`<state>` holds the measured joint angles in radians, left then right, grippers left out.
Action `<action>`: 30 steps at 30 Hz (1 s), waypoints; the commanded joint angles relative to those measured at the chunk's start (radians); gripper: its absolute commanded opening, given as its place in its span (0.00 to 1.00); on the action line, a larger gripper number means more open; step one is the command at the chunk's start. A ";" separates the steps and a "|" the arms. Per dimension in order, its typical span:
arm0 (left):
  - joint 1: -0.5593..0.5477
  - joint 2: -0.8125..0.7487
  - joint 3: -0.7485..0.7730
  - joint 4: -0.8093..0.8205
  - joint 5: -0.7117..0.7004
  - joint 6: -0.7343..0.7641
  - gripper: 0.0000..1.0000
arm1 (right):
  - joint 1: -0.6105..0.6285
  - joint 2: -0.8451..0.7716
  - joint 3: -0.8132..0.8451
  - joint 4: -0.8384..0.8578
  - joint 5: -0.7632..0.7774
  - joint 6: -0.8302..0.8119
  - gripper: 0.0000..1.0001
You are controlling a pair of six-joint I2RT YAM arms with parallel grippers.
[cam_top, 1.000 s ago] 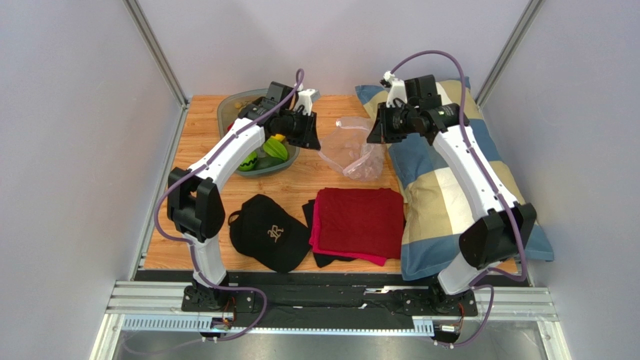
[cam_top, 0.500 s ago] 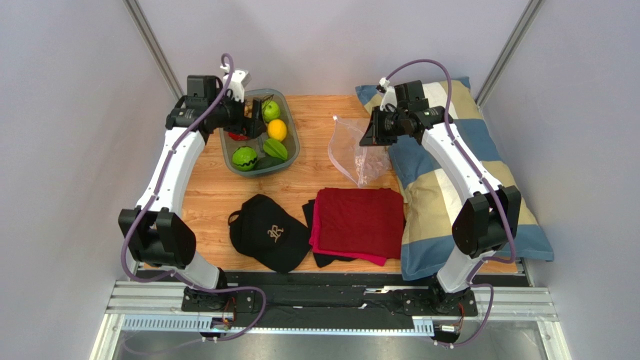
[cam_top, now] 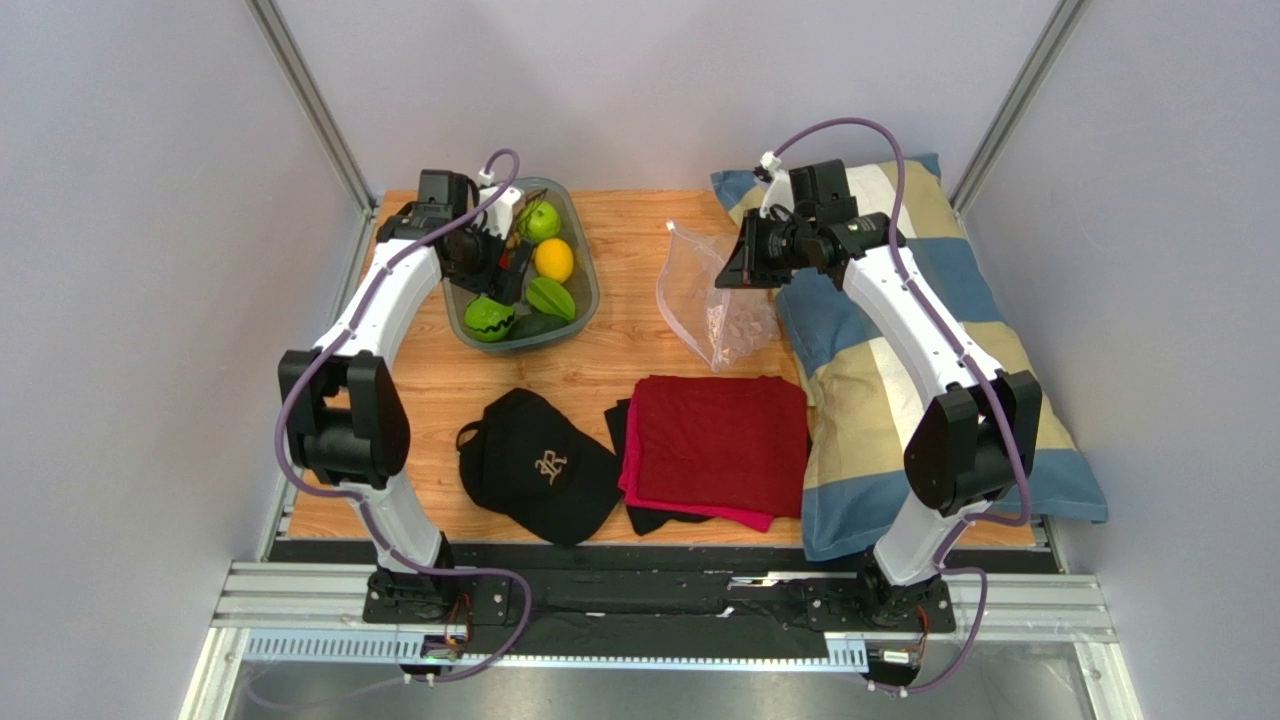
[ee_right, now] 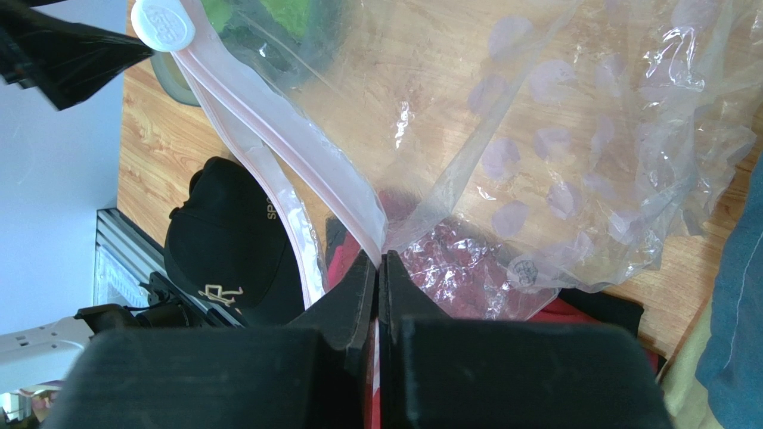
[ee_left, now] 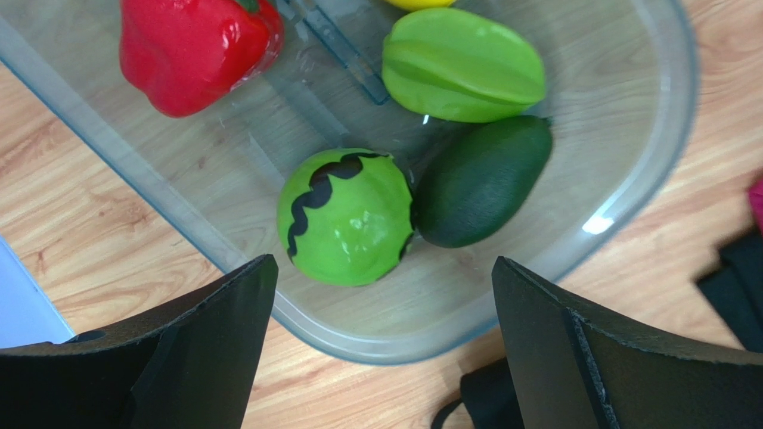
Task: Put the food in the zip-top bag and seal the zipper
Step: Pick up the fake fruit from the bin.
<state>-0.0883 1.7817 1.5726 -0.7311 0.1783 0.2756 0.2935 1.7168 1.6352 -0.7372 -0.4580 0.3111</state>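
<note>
A grey-green translucent tray (cam_top: 589,300) holds the food: a green apple (cam_top: 541,222), a yellow lemon (cam_top: 555,260), a star fruit (cam_top: 550,297), a striped green ball (ee_left: 345,216), a dark green piece (ee_left: 484,179) and a red pepper (ee_left: 192,49). My left gripper (ee_left: 383,268) hangs open just above the tray's near rim (ee_left: 430,340), with the striped ball ahead between its fingers and nothing held. My right gripper (ee_right: 381,259) is shut on the zipper (ee_right: 278,116) edge of the zip-top bag (ee_right: 537,134), which hangs crumpled over the table (cam_top: 706,308).
A black cap (cam_top: 538,465) lies in front of the tray. A red cloth (cam_top: 718,443) on a black cloth lies below the bag. A checked pillow (cam_top: 902,375) fills the right side under my right arm. Grey walls and metal posts enclose the table.
My left gripper has left the bag's mouth, opened wide and swung back over the tray. The bag, spread open before, now hangs narrower from my right gripper.
</note>
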 commanded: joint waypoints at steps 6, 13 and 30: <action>0.004 0.134 0.069 0.004 -0.060 0.027 0.94 | -0.001 0.001 0.008 0.047 -0.024 0.013 0.00; 0.004 0.229 0.121 -0.004 -0.092 0.004 0.92 | 0.001 -0.003 0.011 0.047 -0.034 0.013 0.00; 0.004 0.136 0.198 -0.039 -0.036 -0.009 0.57 | 0.001 0.015 0.029 0.058 -0.116 0.054 0.00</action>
<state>-0.0883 2.0438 1.6981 -0.7479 0.0845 0.2714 0.2932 1.7195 1.6356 -0.7307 -0.5194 0.3248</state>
